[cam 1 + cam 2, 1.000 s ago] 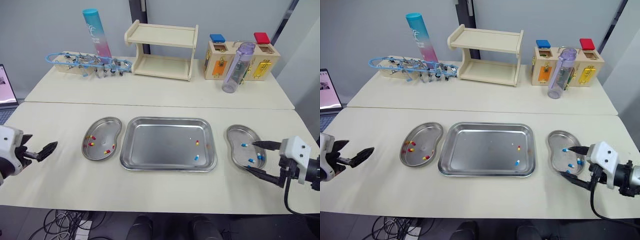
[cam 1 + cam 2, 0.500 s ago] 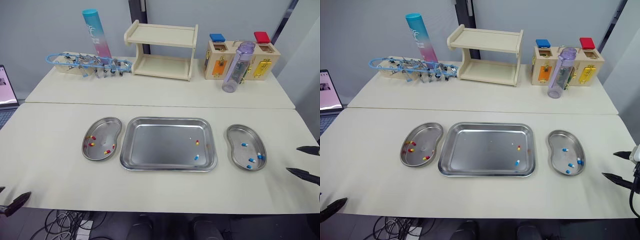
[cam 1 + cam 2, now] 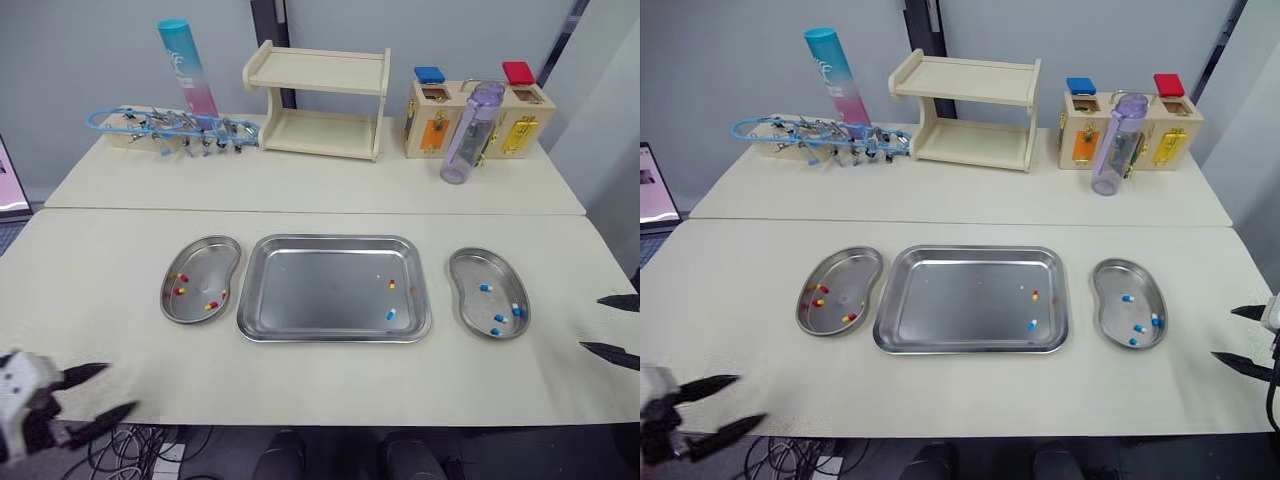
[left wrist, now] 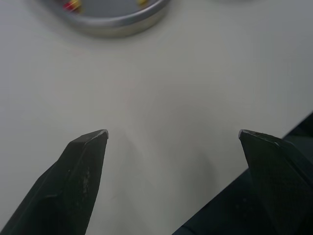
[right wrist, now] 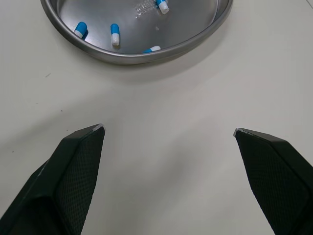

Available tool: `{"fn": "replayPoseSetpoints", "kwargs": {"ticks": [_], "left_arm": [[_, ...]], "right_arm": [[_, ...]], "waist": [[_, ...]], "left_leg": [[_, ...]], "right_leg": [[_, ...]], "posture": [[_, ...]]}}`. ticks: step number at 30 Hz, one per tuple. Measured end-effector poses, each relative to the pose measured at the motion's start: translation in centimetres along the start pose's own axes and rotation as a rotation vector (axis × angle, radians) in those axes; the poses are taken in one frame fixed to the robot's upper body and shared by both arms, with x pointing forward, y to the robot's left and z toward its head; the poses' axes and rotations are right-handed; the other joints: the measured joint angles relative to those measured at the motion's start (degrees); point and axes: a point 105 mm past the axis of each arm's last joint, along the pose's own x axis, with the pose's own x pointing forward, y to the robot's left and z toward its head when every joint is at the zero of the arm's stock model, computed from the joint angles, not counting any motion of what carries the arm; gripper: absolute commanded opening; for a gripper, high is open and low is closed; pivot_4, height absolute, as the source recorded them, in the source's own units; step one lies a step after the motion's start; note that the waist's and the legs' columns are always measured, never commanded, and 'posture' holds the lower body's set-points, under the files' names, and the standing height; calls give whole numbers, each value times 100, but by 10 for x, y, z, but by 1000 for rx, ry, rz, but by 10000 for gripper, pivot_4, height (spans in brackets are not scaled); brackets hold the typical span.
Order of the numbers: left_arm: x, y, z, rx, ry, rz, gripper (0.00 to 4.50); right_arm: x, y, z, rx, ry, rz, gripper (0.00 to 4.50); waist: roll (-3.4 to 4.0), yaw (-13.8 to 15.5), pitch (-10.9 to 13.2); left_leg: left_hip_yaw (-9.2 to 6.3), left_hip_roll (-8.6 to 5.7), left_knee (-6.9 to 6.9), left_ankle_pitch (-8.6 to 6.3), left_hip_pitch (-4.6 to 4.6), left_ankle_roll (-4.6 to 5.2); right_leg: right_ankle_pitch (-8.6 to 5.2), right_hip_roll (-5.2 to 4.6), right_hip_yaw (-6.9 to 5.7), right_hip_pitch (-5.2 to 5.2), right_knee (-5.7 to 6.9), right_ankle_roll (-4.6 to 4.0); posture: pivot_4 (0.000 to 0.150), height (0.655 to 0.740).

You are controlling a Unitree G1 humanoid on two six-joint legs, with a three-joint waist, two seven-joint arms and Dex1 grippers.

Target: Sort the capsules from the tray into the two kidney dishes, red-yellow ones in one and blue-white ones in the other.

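Capsules left in the tray [image 3: 310, 290] number two, both at its right end: a red-yellow capsule [image 3: 391, 284] lying roughly front to back, and a blue-white capsule [image 3: 390, 315] just nearer the front rim, lying aslant. The right pincer [image 3: 595, 323] is the nearer one. It hangs released at the right edge of the surface [image 3: 300, 380], so both capsules lie to its left, beyond the right kidney dish [image 3: 470, 270] with its blue-white load. The left pincer [image 3: 100, 393], also released, sits low at the front left corner, well apart from the left kidney dish [image 3: 205, 265] holding the red-yellow ones. Half a second ago the left pincer barely showed at that corner; it has since come inward. The right one has hardly shifted, and the capsules lie as before.
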Motion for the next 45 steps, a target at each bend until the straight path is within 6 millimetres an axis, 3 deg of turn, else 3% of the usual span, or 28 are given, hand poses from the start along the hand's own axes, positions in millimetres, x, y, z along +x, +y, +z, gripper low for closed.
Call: {"fn": "replayPoseSetpoints", "kwargs": {"ticks": [6,9,15,20,23,26,29,37,45], "left_arm": [[45,-44,43,72,-221,-271,44321],[66,-68,66,89,-364,-379,44321],[78,-73,75,78,-434,-384,44321],[85,-75,80,83,-471,-388,44321],[87,-74,81,82,-477,-377,45000],[90,-76,82,79,-481,-383,45000],[92,-76,84,83,-488,-382,45000],[101,-78,92,122,-501,-413,45000],[103,-77,91,125,-500,-409,45000]], "right_arm": [[-6,9,-9,4,41,18,45000],[-10,9,-2,-26,40,18,45000],[-8,10,22,-108,18,34,45000],[16,11,93,-282,-115,82,45000],[32,25,125,-363,-174,200,39040],[50,39,145,-431,-201,325,28331],[70,50,163,-501,-236,415,28331],[135,73,185,-660,-240,606,28331],[172,80,193,-725,-208,696,28331]], "waist": [[15,7,4],[17,11,5],[28,-38,1],[36,-27,4],[32,-6,6],[31,26,10],[30,29,12],[28,-11,14],[30,-17,15]], "left_leg": [[4,-2,6,0,-4,0],[1,0,11,0,-2,0],[5,2,15,0,0,1],[4,5,25,0,-1,1],[0,4,25,0,-5,1],[-5,1,25,0,-7,1],[-10,2,25,0,-7,0],[-14,1,24,0,-6,0],[-20,0,24,1,-8,-1]], "right_leg": [[1,-1,3,1,-2,2],[2,3,1,3,1,3],[2,5,4,4,2,2],[2,6,2,5,3,2],[3,5,0,7,-1,4],[4,4,-2,7,-2,6],[4,5,-6,6,-1,6],[5,5,-8,3,2,5],[5,5,-11,-1,4,5]], "posture": [[1500,7400],[1500,7400],[1500,7400],[1500,7400],[1500,7400],[1500,7400],[1500,7400],[1500,7400],[1500,7400]]}}
